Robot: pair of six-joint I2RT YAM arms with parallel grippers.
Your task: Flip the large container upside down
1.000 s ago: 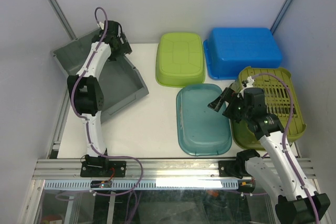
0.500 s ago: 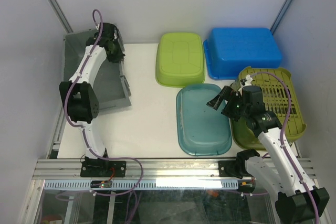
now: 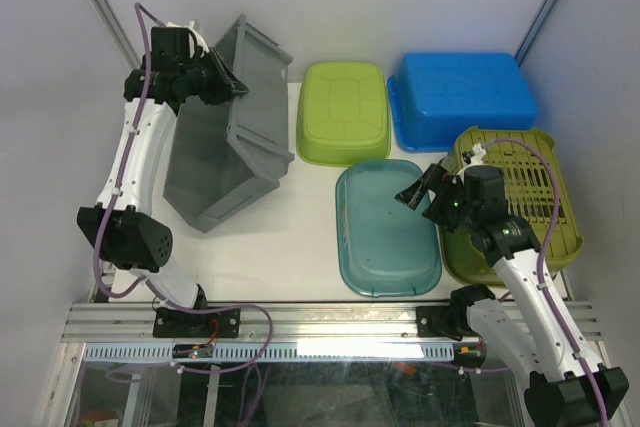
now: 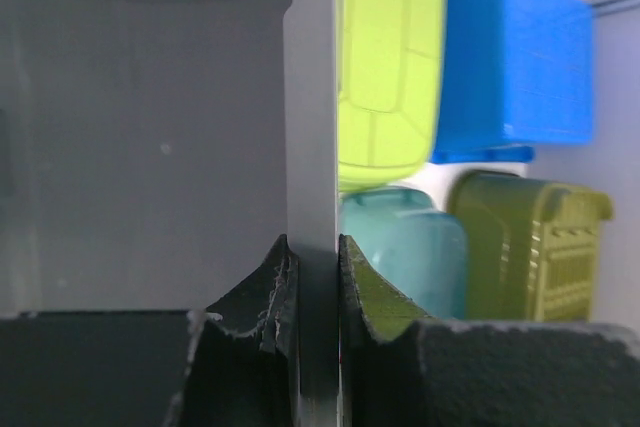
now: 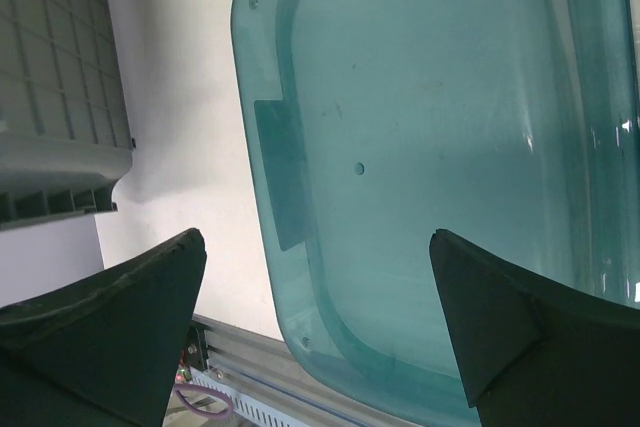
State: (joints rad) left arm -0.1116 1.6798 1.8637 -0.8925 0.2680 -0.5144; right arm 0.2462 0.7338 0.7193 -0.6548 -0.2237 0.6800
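The large grey container (image 3: 225,137) is tipped up at the table's left. Its outer side wall faces up and right, and its low edge rests near the front left. My left gripper (image 3: 232,87) is shut on its upper wall. In the left wrist view, both fingers pinch that grey wall (image 4: 310,97) at my left gripper (image 4: 312,247). My right gripper (image 3: 418,192) hangs open over the teal tub (image 3: 385,232), holding nothing. The right wrist view shows my right gripper (image 5: 318,242) wide apart above the teal tub (image 5: 420,147).
A lime-green tub (image 3: 343,112) and a blue tub (image 3: 462,97) lie bottom-up at the back. An olive slotted basket (image 3: 520,197) sits at the right under the right arm. The grey container's ribbed side (image 5: 50,97) shows at the left of the right wrist view.
My left gripper has shut on the grey container's wall and swung it up and to the right, off its lying position at the far left. The right arm has barely moved.
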